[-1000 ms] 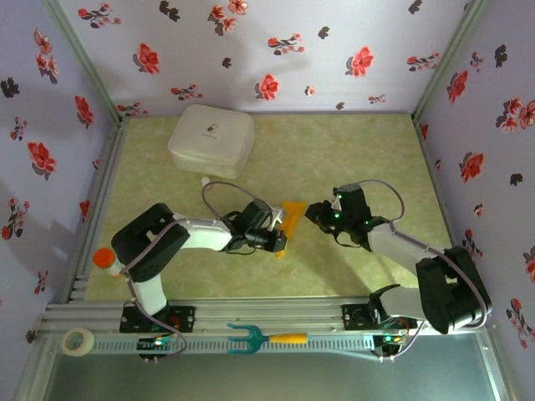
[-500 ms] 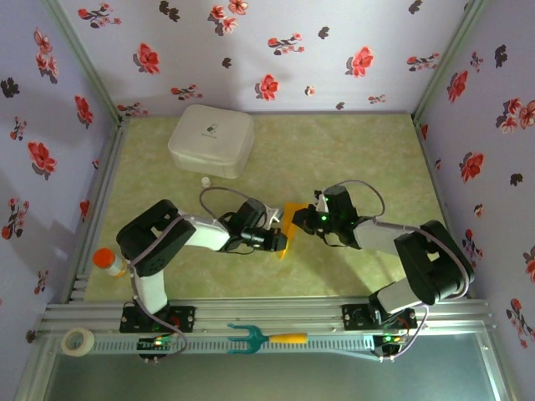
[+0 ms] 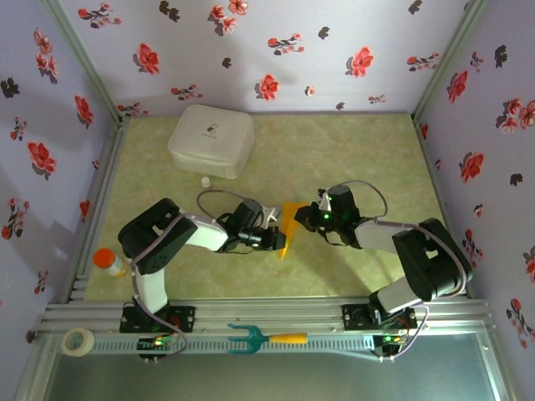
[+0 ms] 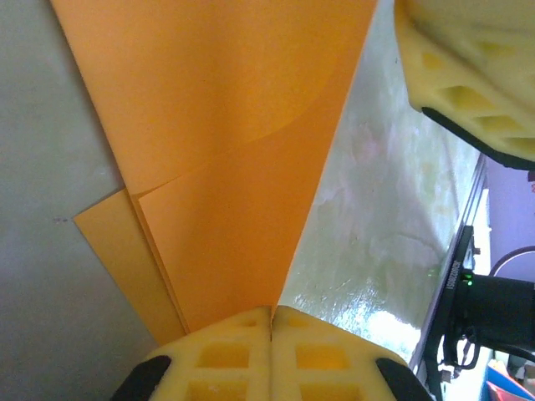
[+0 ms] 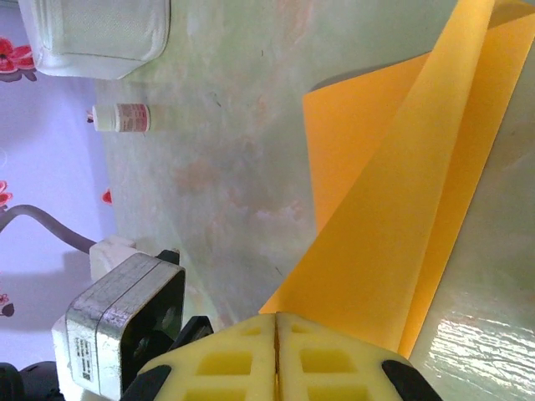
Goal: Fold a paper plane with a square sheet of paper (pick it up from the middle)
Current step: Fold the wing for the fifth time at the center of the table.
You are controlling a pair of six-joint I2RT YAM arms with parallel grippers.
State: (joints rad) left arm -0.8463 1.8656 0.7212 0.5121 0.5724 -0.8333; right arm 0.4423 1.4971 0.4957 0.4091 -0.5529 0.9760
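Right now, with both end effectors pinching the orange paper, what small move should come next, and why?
Probably ease the right end effector slightly away from the left end effector, drawing the paper plane taut. Both are shut on it, and its layers splay unevenly in the left wrist view, so gentle tension should align them before creasing.

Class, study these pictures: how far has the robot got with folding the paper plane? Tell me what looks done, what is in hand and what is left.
Done: the paper plane already shows layered folds and tapers narrow. In hand: the left gripper and right gripper are each shut on an edge of it, and it looks partly raised off the table. Left: it is not yet set down and released. Whether more creases are needed, I cannot tell.
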